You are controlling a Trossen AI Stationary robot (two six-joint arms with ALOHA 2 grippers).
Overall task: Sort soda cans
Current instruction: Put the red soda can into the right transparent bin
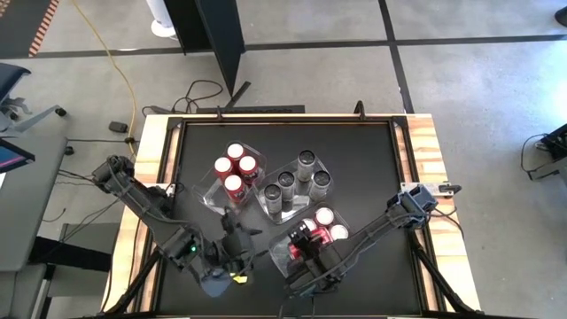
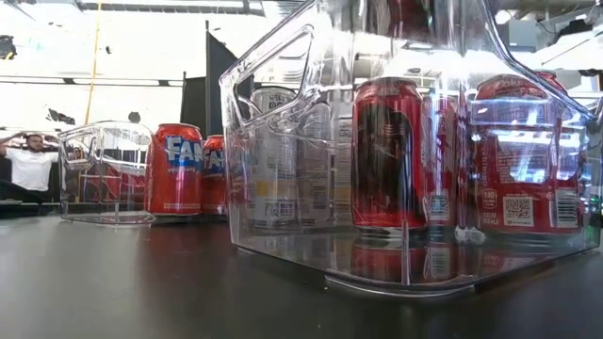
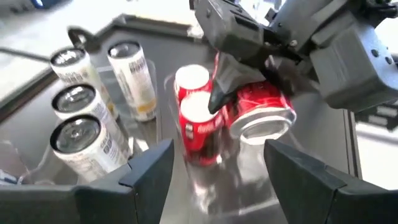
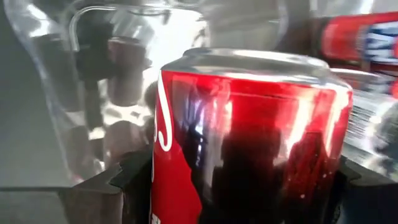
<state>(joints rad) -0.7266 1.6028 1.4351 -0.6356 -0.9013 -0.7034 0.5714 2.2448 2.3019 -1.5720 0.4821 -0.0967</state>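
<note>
Three clear trays stand on the black table. The far-left tray (image 1: 209, 191) holds several upright red cans (image 1: 236, 167). The middle tray (image 1: 266, 206) holds several upright silver-grey cans (image 1: 297, 181). In the near-right tray (image 1: 280, 252) two red cans (image 1: 330, 224) stand upright. My right gripper (image 1: 306, 245) is inside that tray, shut on a third red can (image 3: 261, 109). My left gripper (image 1: 233, 232) is open over the bare table just left of that tray, its fingers (image 3: 149, 168) pointing at the held can. My right gripper pinches the red can's side wall (image 3: 239, 99) between its two fingers (image 3: 219, 90), which lie across the can's length. The can is tilted, its silver end (image 3: 264, 127) turned toward my left gripper. It sits inside the near-right tray beside the two upright red cans (image 3: 198, 121). Whether it touches the tray floor does not show.
The three trays sit close together mid-table, with bare black table (image 1: 372, 159) to the right and far side. A raised black rim (image 1: 423, 142) frames the table. Cables lie on the floor beyond the far edge. A person (image 2: 33, 160) sits far off in the room.
</note>
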